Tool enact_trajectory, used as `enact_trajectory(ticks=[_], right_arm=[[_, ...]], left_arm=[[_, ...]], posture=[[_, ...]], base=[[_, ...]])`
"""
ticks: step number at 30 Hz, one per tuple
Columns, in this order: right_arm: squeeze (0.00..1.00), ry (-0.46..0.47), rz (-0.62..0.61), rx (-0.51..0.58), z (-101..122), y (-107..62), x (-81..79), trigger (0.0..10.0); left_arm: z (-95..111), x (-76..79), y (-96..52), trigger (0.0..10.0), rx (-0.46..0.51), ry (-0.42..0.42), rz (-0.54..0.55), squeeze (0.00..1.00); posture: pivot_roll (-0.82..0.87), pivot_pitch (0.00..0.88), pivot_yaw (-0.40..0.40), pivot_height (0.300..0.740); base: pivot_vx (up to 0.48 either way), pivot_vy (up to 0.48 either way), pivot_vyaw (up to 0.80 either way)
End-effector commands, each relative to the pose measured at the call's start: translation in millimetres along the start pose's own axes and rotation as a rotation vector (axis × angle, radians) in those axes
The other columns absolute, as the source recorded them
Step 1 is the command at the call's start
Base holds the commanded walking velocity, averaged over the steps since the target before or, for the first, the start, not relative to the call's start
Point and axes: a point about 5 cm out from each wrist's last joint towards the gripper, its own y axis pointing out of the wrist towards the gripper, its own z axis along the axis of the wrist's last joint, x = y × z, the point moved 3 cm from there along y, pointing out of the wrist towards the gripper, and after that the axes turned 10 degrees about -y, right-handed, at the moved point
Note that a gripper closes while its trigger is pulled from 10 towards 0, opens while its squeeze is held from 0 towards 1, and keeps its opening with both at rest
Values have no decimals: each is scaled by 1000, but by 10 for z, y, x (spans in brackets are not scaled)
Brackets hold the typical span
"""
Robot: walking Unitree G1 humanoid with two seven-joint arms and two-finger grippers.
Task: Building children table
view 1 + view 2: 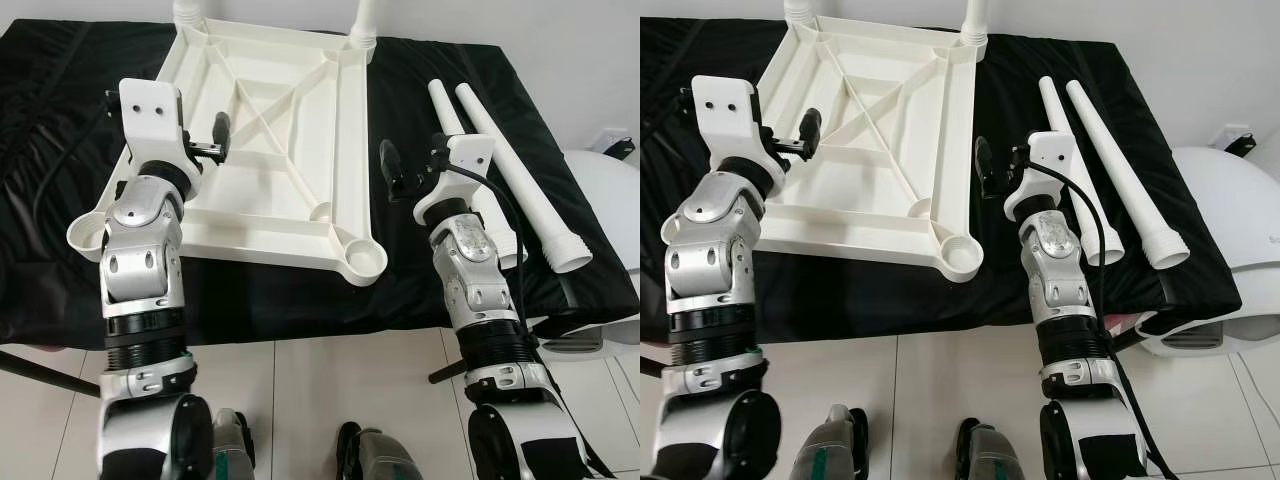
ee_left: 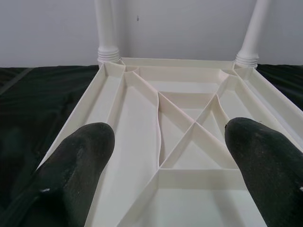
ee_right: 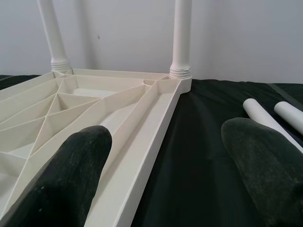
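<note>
Under the left hand (image 2: 165,156) lies the tabletop (image 1: 275,150) — loose legs (image 1: 500,160) beside the right hand (image 1: 400,170).

black-covered bench (image 1: 420,290), tabletop (image 1: 270,150), loose legs (image 1: 515,170)

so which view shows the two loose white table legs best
The left eye view: both loose white plastic table legs lie full length on the black cloth. The right eye view matches; the right wrist view catches their tips.

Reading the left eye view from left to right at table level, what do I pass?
Left gripper → upturned white tabletop with its empty near-right leg socket → right gripper → two loose white table legs lying side by side on the black cloth.
</note>
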Motion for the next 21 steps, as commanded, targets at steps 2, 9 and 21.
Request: enact_trajectory(ticks=[2, 9, 21], right_arm=[[0, -20, -36, -18, -44, -21, 78, 10000], [0, -52, -31, 69, 59, -146, 62, 10000], [0, -23, 18, 117, 81, -460, -190, 10000]], left_arm=[[-20, -34, -65, 10000, 26, -8, 16, 0], [9, 68, -229, 10000, 103, -1, -2, 0], [-68, 127, -540, 10000, 160, 43, -12, 0]], posture=[[90, 122, -64, 740], [87, 103, -64, 740], [81, 95, -51, 740]], base=[[0, 0, 0], [0, 0, 0], [0, 0, 0]])
